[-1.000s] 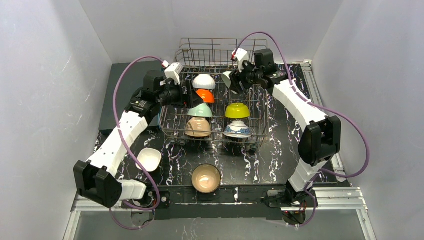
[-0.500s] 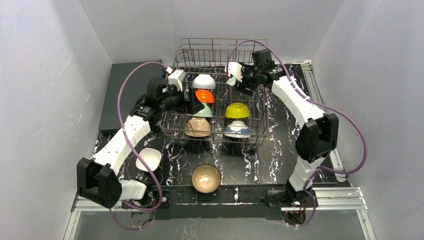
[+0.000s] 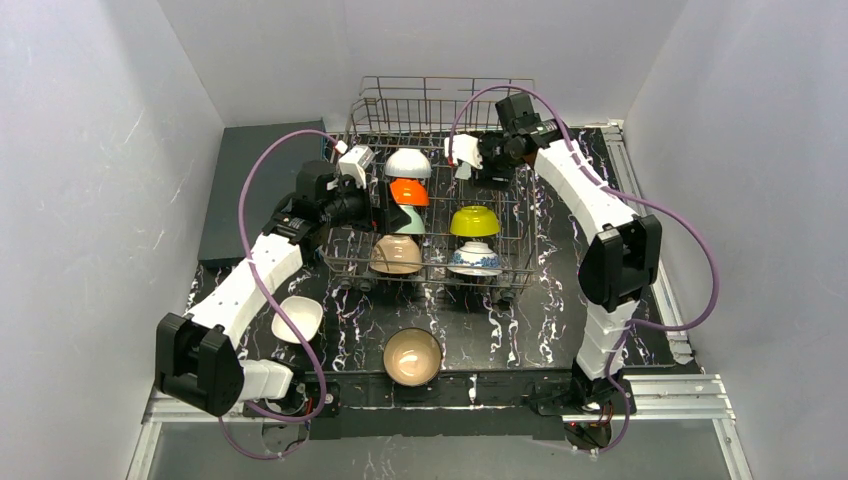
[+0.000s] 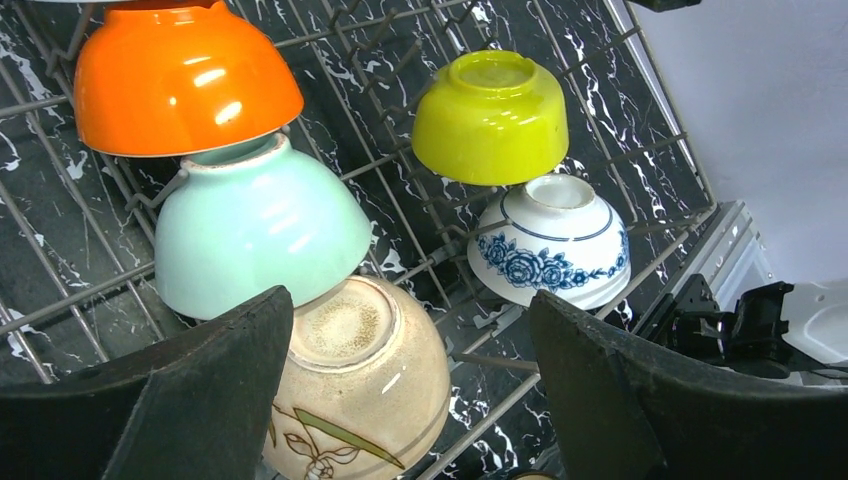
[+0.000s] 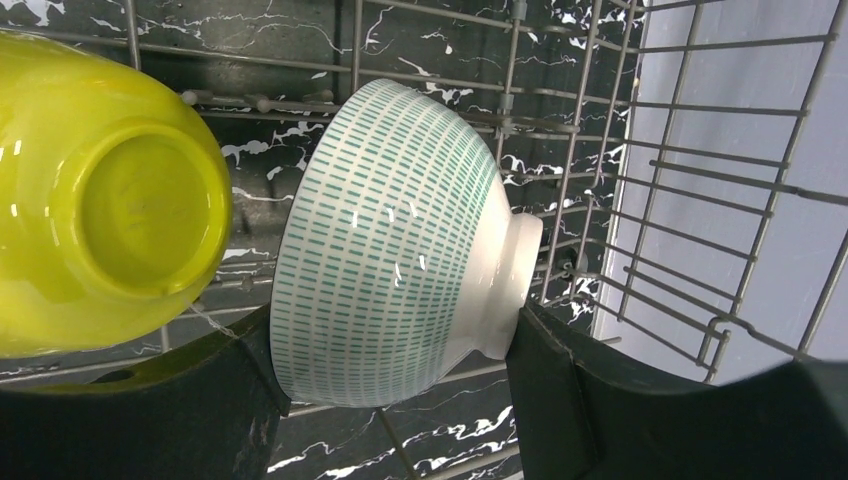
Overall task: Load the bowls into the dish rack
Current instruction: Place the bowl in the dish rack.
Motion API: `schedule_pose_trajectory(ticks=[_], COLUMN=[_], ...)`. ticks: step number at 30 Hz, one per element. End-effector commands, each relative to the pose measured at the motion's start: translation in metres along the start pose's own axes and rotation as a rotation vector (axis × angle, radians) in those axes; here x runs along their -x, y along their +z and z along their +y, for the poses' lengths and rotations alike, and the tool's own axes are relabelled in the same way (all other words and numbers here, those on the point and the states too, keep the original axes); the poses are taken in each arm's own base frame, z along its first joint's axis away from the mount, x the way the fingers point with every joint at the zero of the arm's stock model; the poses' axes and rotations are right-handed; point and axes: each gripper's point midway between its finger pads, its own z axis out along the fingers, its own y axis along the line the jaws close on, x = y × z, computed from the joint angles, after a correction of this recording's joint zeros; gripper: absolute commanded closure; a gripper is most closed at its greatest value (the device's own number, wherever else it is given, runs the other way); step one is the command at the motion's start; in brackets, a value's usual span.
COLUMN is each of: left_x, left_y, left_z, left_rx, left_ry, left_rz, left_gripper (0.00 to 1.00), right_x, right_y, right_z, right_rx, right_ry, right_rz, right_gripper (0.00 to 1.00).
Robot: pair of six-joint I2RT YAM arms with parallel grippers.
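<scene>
Over on the left, a plain white bowl (image 3: 298,318) is sitting on the black marbled table (image 3: 540,320) beside the left arm, outside the dish rack (image 3: 445,100). The left gripper (image 4: 405,312) is hovering over the rack's left column with its fingers spread wide and nothing between them. Below it, four bowls are resting upside down in a row from back to front: a white upturned bowl (image 3: 408,163), an orange bowl (image 4: 185,80), a mint green bowl (image 4: 255,235) and a peach-tan bowl (image 4: 360,380), each overlapping the next. Nearer the arms' bases, a second tan bowl (image 3: 412,356) is standing mouth-up on the table in front of the rack. In the rack's right column, a lime green bowl (image 4: 490,115) is leaning over a blue-and-white flowered bowl (image 4: 550,245). Toward the back of that side, the right gripper (image 5: 392,330) is clamping a green-dashed bowl (image 5: 385,240) — one finger at its rim, the other against its foot — and holding it on its side over the wires, just beside the lime one.
</scene>
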Motion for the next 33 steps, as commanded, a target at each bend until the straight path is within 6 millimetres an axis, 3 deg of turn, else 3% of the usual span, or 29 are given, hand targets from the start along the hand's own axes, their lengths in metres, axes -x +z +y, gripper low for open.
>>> schedule_pose_trajectory(ticks=[1,22,33], left_x=[0.003,-0.005,-0.007], left_y=[-0.001,0.008,0.01], left_z=[-0.007,-0.006,-0.006], left_rx=[-0.045,-0.068,-0.074], left_ry=[-0.003,-0.036,-0.047], left_rz=[-0.007,0.025,0.036], left_gripper=[0.14,0.14,0.14], right_x=[0.007,0.003,0.031], right_y=[-0.005,0.027,-0.005], right_z=[-0.014,-0.005,-0.026], right_rx=[-0.014,0.075,-0.063], right_ry=[-0.078,-0.106,-0.1], right_rz=[-0.018,-0.033,-0.103], right_gripper=[0.99,0.99,0.99])
